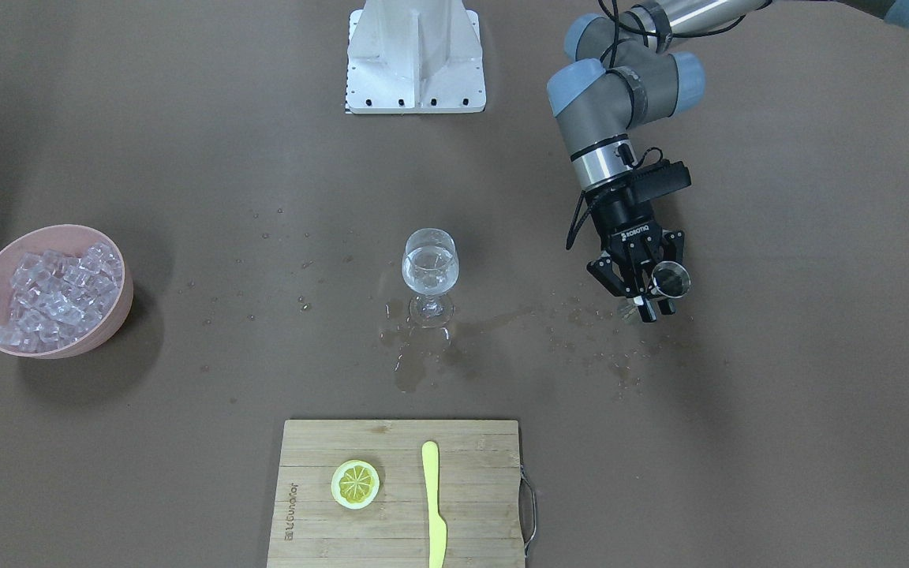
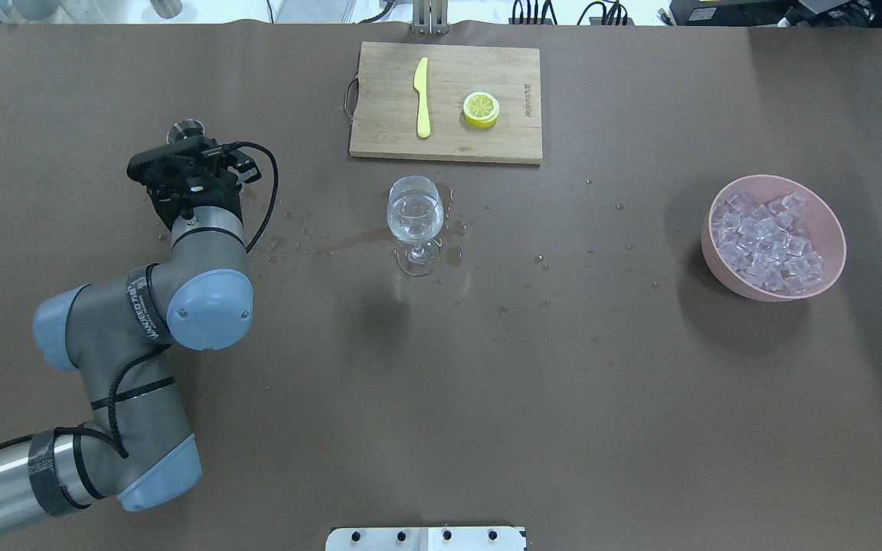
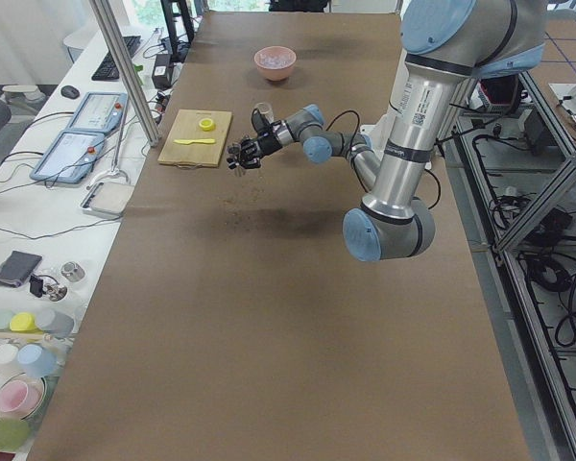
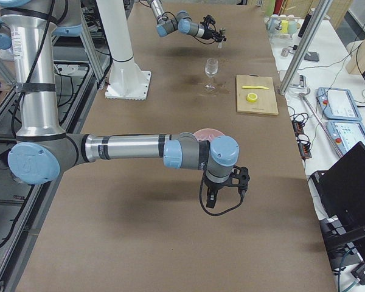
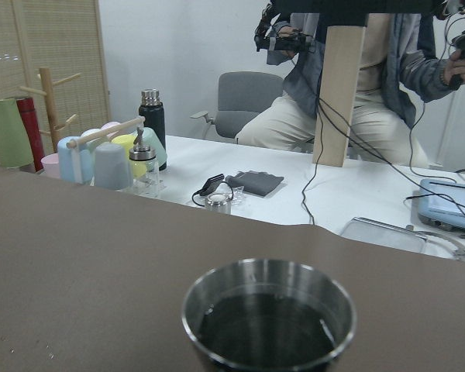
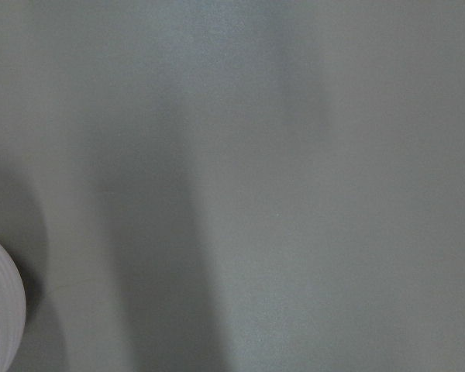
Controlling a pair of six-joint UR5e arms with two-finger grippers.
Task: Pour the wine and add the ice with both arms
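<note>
Nearest the left wrist camera is a steel cup (image 5: pixel 268 314), upright, mouth up, long axis vertical; whether liquid remains in its dark interior cannot be told. Left gripper (image 1: pixel 652 293): jaws clamped on this cup, holding it above the tabletop, well apart from the wine glass (image 1: pixel 430 268) on the robot's right of it. Wine glass: upright on its foot, axis vertical, mouth open upward; the wine (image 2: pixel 414 216) lies in its bowl, and a small puddle (image 1: pixel 409 371) spreads beside the foot. By this evidence pouring appears done, and adding ice is the step in hand. Ice (image 1: pixel 56 292) fills a pink bowl (image 1: pixel 119 312) well apart from the wine glass on the robot's right, so the right arm is the nearer. Right gripper (image 4: pixel 224 190) hangs near that bowl, on the side away from the wine glass; its jaws are open. The coming move turns on carrying cubes toward the robot's left to the wine glass and releasing them down its vertical axis.
</note>
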